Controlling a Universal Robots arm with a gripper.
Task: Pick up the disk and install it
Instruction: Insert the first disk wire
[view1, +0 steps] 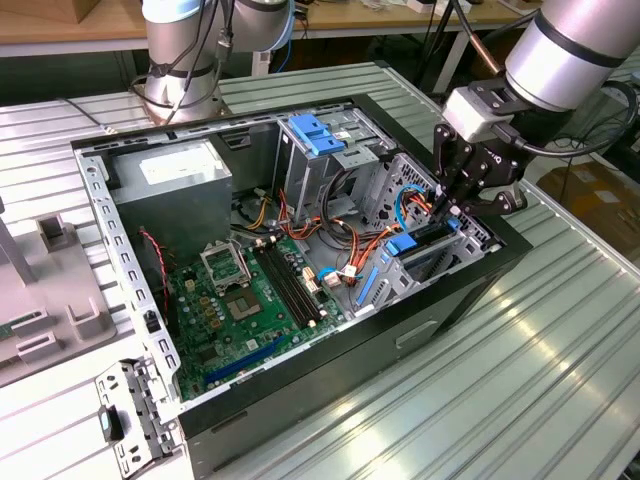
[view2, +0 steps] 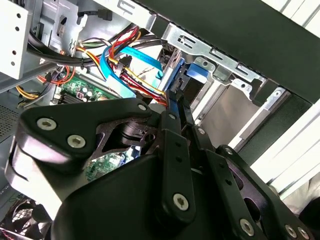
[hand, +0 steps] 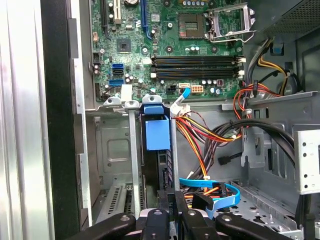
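At the computer case's (view1: 300, 340) front corner, the gripper (view1: 452, 205) is releasing the disk (hand: 161, 155) edge-on, partway into its metal bay (hand: 117, 150), with seating apparently remaining, the motherboard (hand: 165, 45) lying beyond.
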